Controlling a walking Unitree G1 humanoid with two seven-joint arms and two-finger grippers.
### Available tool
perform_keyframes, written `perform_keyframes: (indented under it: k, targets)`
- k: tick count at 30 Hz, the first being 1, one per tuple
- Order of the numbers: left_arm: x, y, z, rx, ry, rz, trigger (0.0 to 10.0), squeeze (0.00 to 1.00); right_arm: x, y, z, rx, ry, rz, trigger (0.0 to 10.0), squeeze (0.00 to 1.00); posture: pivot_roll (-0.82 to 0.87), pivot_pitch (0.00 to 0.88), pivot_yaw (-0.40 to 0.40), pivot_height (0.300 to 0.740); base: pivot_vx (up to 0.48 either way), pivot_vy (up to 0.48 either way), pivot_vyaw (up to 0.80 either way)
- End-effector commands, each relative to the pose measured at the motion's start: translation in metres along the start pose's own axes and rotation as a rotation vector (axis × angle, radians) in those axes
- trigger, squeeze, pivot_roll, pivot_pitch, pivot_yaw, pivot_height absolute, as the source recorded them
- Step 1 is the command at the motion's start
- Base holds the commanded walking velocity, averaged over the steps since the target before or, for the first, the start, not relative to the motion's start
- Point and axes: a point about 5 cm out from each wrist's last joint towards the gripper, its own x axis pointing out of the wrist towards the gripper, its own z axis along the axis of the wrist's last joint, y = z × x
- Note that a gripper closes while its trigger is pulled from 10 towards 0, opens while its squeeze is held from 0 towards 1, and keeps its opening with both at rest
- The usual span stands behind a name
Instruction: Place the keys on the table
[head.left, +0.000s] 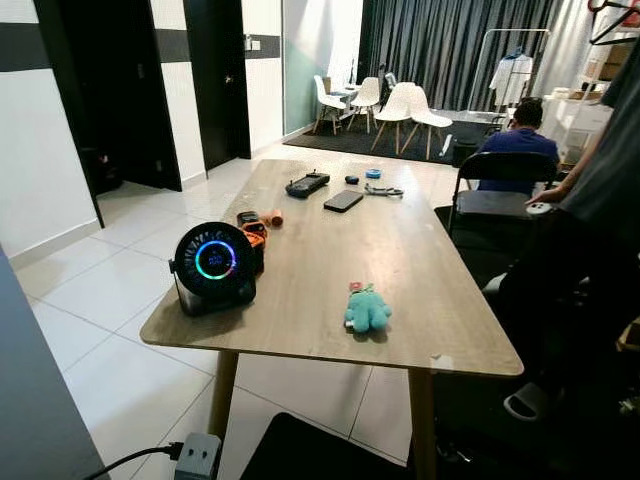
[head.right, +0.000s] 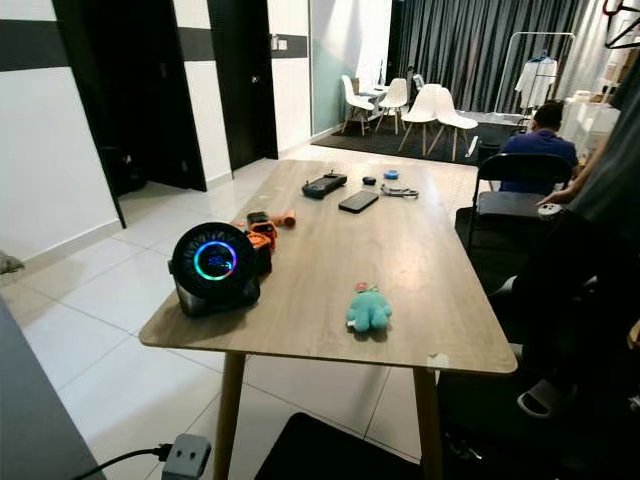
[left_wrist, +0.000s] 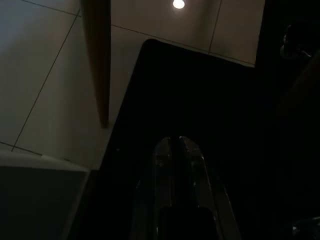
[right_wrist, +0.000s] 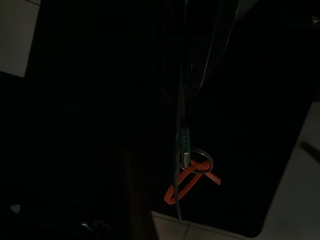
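In the dark right wrist view, a bunch of keys (right_wrist: 189, 159) on a metal ring with an orange ribbon (right_wrist: 187, 184) hangs below my right gripper (right_wrist: 192, 87), which is shut on its strap. They dangle low, above a black mat and pale floor tiles. The wooden table (head.left: 400, 250) stands straight ahead in the head views. My left gripper (left_wrist: 175, 142) hangs idle over the black mat beside a table leg (left_wrist: 98, 60), its fingers pressed together.
On the table sit a round black device with a glowing blue ring (head.left: 214, 262), a teal plush toy (head.left: 367, 310), orange-black items (head.left: 255, 228), a phone (head.left: 343, 200) and a black controller (head.left: 307, 184). A person (head.left: 600, 190) stands at the right; another (head.left: 520, 140) sits beyond a black chair (head.left: 500, 185).
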Motion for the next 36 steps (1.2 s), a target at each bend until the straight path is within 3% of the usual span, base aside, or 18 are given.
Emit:
perform_keyframes:
  k: [1, 10, 13, 14, 21, 26, 31, 36]
  targets:
    - [-0.001, 0.000, -0.001, 0.016, -0.009, -0.008, 10.0, 0.00, -0.003, -0.009, -0.003, 0.011, -0.001, -0.028, 10.0, 0.00, 0.02, 0.003, 0.004, 0.740, 0.000, 0.000, 0.00]
    - [-0.003, 0.001, -0.002, 0.011, -0.013, -0.013, 10.0, 0.00, -0.004, -0.014, -0.003, 0.041, -0.015, -0.054, 10.0, 0.00, 0.02, 0.005, 0.003, 0.740, 0.000, 0.000, 0.00]
    - [-0.004, -0.002, -0.002, 0.019, -0.034, -0.058, 10.0, 0.00, -0.005, -0.018, 0.000, 0.039, -0.037, -0.052, 10.0, 0.00, 0.02, 0.005, -0.002, 0.740, 0.000, 0.000, 0.00]
    - [-0.008, -0.003, -0.002, 0.082, -0.076, -0.119, 10.0, 0.00, -0.006, -0.024, 0.007, 0.031, -0.100, -0.029, 10.0, 0.00, 0.01, 0.006, -0.003, 0.740, 0.000, 0.000, 0.00]
    - [-0.018, 0.008, 0.000, 0.066, -0.168, -0.188, 10.0, 0.00, -0.013, -0.038, 0.022, -0.023, -0.239, 0.016, 10.0, 0.00, 0.01, 0.014, -0.002, 0.740, 0.000, 0.000, 0.00]
    - [-0.025, 0.013, 0.006, 0.118, -0.218, -0.305, 10.0, 0.00, -0.017, -0.048, 0.045, -0.002, -0.379, 0.040, 10.0, 0.00, 0.01, 0.022, -0.006, 0.740, 0.000, 0.000, 0.00]
    - [-0.028, 0.007, 0.020, 0.190, -0.297, -0.429, 10.0, 0.00, -0.020, -0.035, 0.054, -0.063, -0.420, 0.267, 10.0, 0.00, 0.00, 0.025, -0.005, 0.740, 0.000, 0.000, 0.00]
    - [-0.025, -0.014, 0.057, 0.179, -0.438, -0.576, 10.0, 0.00, -0.036, -0.011, 0.076, -0.070, -0.520, 0.587, 10.0, 0.00, 0.00, 0.029, 0.000, 0.740, 0.000, 0.000, 0.00]
